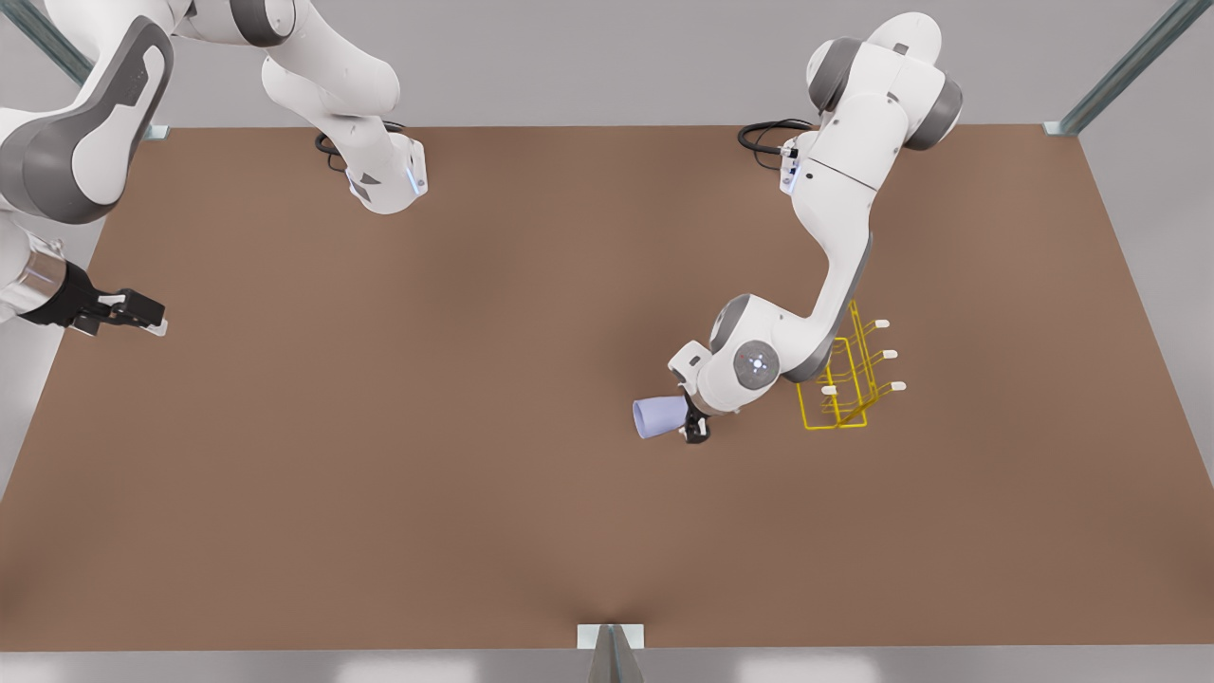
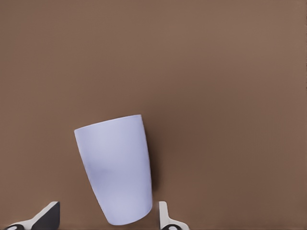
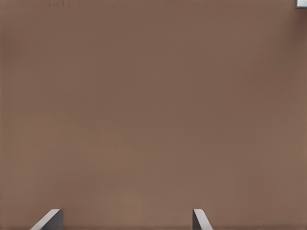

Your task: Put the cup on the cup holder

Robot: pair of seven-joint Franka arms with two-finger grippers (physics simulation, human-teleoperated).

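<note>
Left gripper (image 1: 695, 424) jaws spread around small lavender tapered cup (image 1: 660, 417) lying on brown bench (image 1: 379, 455), not yet lifted; yellow wire cup holder (image 1: 844, 379) at three o'clock; right gripper (image 1: 142, 313) waiting, jaws spread

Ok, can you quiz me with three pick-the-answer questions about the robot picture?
1. Where is the yellow wire cup holder?
A. on the front view's right of the cup
B. on its left
C. under the waiting right gripper

2. What colour is the small plain tumbler cup?
A. green
B. lavender-blue
C. red

3. How is the cup lying?
A. hung on a prong
B. sideways by the left gripper
C. held in the right gripper

Answers: 1 A, the rack sits right of the cup. 2 B, it looks pale purple-blue. 3 B, its side faces up, between the open left fingers; the right gripper waits open far off on the front view's left.
</note>
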